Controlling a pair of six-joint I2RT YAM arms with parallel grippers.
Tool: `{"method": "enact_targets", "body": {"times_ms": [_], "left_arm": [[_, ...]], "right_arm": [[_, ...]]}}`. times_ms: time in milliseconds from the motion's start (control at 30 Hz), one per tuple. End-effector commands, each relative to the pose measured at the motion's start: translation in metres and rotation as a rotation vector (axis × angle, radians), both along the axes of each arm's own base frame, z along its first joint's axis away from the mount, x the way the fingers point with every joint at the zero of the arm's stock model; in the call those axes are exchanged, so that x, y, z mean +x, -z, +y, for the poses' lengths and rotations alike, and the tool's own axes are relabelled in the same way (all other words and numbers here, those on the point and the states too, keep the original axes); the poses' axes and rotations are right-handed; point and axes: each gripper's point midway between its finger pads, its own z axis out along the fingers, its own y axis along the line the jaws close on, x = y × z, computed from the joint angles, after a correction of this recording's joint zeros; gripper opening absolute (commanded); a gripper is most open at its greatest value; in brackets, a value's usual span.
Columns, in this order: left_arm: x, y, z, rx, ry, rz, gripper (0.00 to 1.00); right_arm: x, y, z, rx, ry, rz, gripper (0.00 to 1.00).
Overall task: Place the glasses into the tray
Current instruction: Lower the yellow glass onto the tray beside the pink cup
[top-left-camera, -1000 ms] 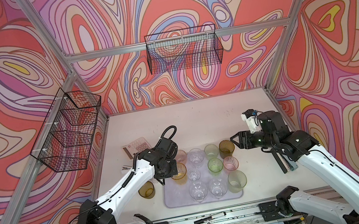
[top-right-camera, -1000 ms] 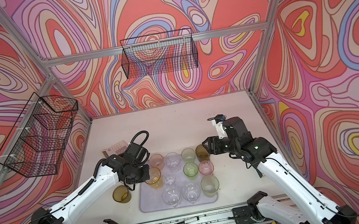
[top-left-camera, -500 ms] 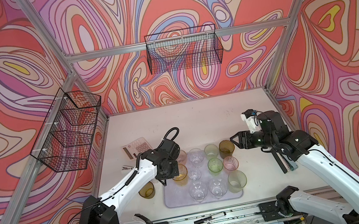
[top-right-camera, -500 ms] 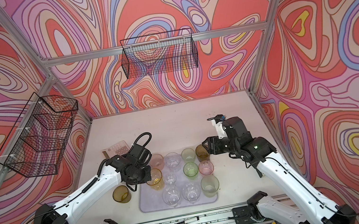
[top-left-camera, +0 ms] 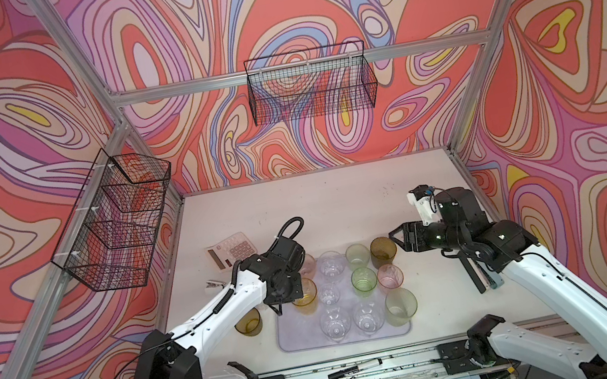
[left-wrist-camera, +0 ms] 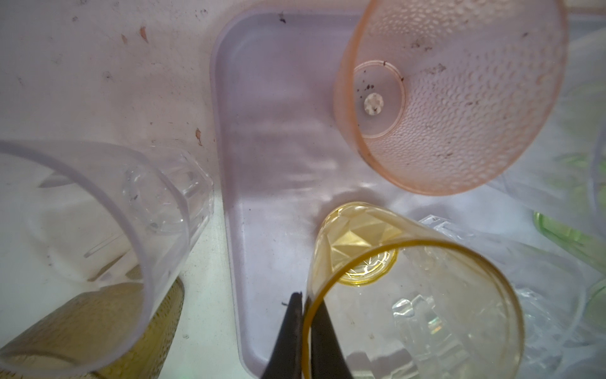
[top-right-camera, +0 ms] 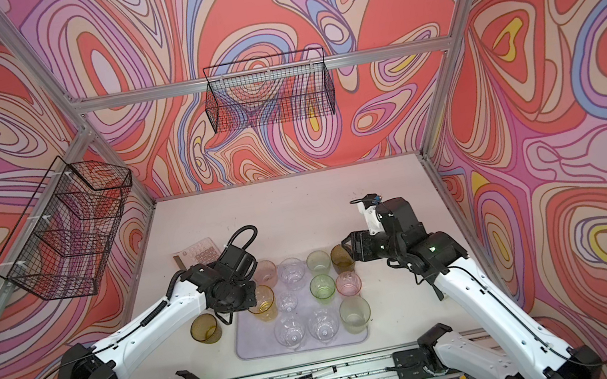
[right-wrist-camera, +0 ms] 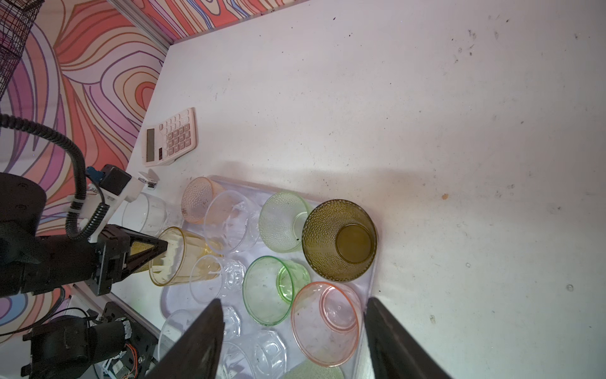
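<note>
The lavender tray (top-left-camera: 291, 342) (top-right-camera: 249, 350) (left-wrist-camera: 278, 131) lies at the table's front middle. Several glasses stand in it, among them a peach one (left-wrist-camera: 459, 98), a green one (top-left-camera: 364, 279) and a pink one (right-wrist-camera: 324, 323). My left gripper (left-wrist-camera: 306, 302) (right-wrist-camera: 164, 246) is shut on the rim of a tilted amber-yellow glass (top-left-camera: 304, 292) (top-right-camera: 263, 303) (left-wrist-camera: 393, 279) over the tray's left side. Left of the tray, on the table, stand an olive-brown glass (top-left-camera: 248, 322) (top-right-camera: 205, 329) and a clear glass (left-wrist-camera: 98, 229) (right-wrist-camera: 144, 213). Open and holding nothing, my right gripper (top-left-camera: 395, 239) (top-right-camera: 348, 248) (right-wrist-camera: 293, 302) hangs beside another olive-brown glass (top-left-camera: 383, 251) (right-wrist-camera: 339, 241) at the tray's far right corner.
A pink calculator (top-left-camera: 230, 250) (right-wrist-camera: 170, 137) lies behind the left arm, with a small clip (top-left-camera: 214, 284) near it. Black wire baskets hang on the back wall (top-left-camera: 311, 88) and the left wall (top-left-camera: 113, 220). A marker pen (top-left-camera: 354, 369) lies on the front rail.
My left arm has barely moved, with the amber-yellow glass in its grip. The right arm has not moved.
</note>
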Motion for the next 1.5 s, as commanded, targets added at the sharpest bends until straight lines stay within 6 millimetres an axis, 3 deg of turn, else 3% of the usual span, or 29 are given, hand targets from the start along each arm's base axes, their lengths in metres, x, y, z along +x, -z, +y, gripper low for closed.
{"method": "enact_targets", "body": {"times_ms": [0, 433, 1167, 1467], "left_arm": [[-0.001, 0.006, 0.0, 0.009, -0.015, 0.005, 0.02], [-0.001, 0.009, -0.004, 0.012, -0.004, 0.016, 0.01], [-0.002, 0.007, 0.009, 0.08, -0.013, 0.009, 0.05], [-0.001, 0.003, 0.007, 0.07, -0.009, 0.002, 0.17]], "right_arm": [[0.002, -0.001, 0.0, -0.001, -0.004, -0.008, 0.71], [0.001, 0.0, 0.0, -0.002, -0.004, -0.005, 0.71], [0.003, -0.002, 0.001, 0.001, -0.005, -0.008, 0.71], [0.003, -0.002, 0.002, 0.004, -0.009, -0.009, 0.7]]}}
